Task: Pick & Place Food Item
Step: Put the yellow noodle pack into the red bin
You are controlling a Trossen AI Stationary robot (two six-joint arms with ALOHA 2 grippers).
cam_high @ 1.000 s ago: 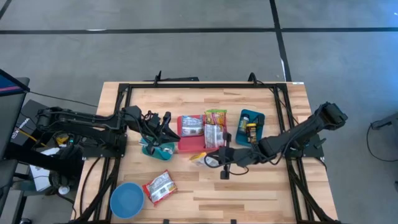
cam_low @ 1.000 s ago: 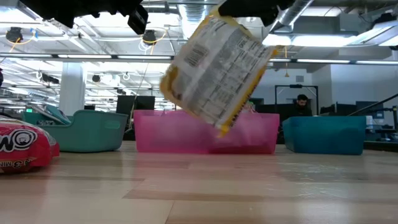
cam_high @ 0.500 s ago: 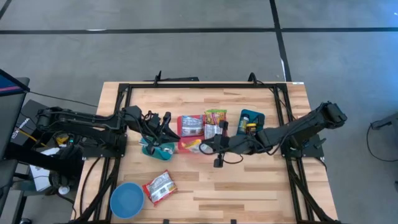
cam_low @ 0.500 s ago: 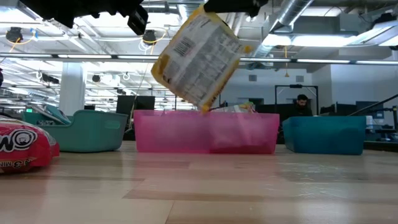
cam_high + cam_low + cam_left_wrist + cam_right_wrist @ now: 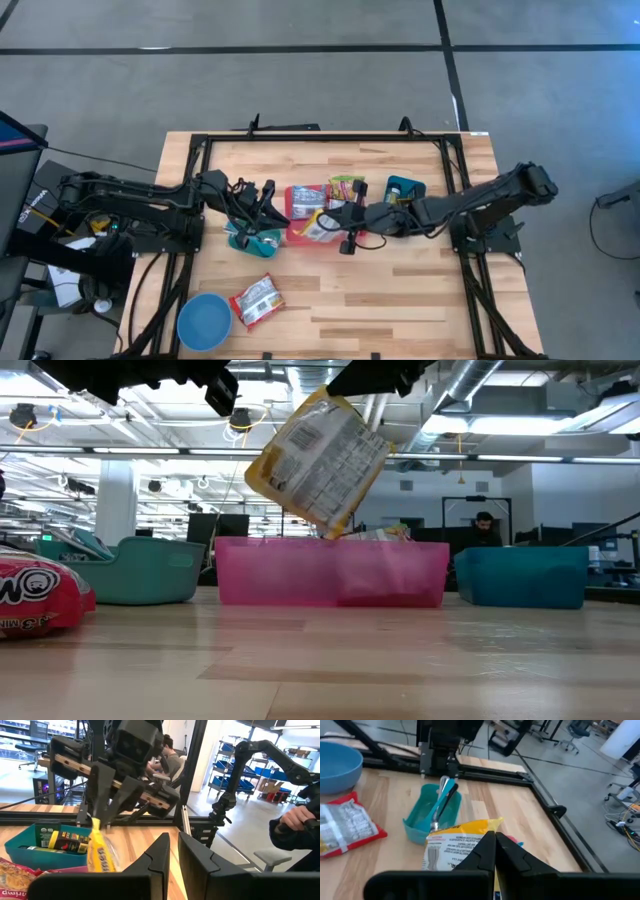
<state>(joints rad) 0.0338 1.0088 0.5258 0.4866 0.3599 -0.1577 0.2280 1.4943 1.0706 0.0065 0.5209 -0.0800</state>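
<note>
Right pincer (image 5: 333, 219): we are pinching the yellow packet (image 5: 318, 463) by its top edge.
Packet: hanging tilted above the pink bin (image 5: 330, 572).
Handling: probably light, soft, crinkly; we are judging the sealed edge safest.
Left pincer (image 5: 262, 200): nearly closed, holding nothing, above the teal tray (image 5: 427, 813).

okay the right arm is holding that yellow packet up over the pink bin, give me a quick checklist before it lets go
1. Right gripper shut on the yellow packet: ok.
2. Packet lifted clear of the table: ok, it hangs tilted in the low view.
3. Packet above the pink bin: ok in the high view; exact centring cannot tell.
4. Room in the bin: cannot tell, other packets already lie in it.
5. Left gripper out of the way: ok, it sits over the teal bin.
</note>
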